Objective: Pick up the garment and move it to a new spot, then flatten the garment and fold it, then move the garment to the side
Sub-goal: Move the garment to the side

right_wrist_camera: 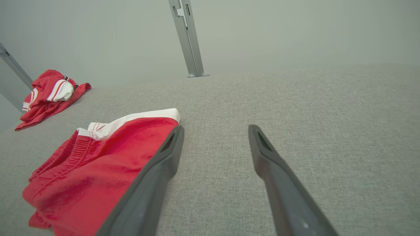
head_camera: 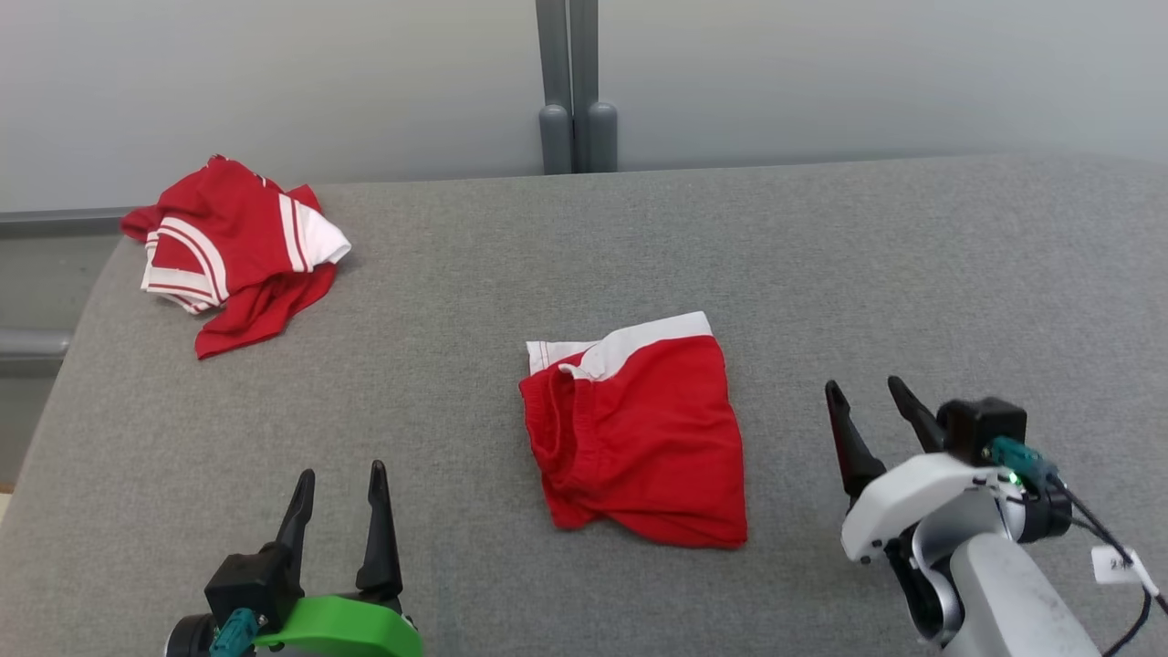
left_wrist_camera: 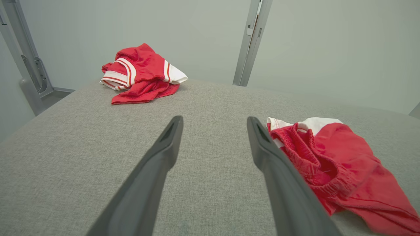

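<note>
A red garment (head_camera: 648,438) with a white band and an elastic waist lies folded into a rough square at the middle of the grey padded table (head_camera: 912,274). My left gripper (head_camera: 341,471) stands open near the front edge, left of the garment and apart from it. In the left wrist view the garment (left_wrist_camera: 344,154) lies just right of the open left gripper (left_wrist_camera: 215,119). My right gripper (head_camera: 864,385) is open to the right of the garment, not touching. The right wrist view has the garment (right_wrist_camera: 108,157) left of the open right gripper (right_wrist_camera: 216,127).
A second red-and-white garment (head_camera: 233,246) lies crumpled at the table's far left corner, also seen as a heap (left_wrist_camera: 141,75) (right_wrist_camera: 49,95) from both wrists. A grey post (head_camera: 575,91) stands behind the table's far edge against a pale wall.
</note>
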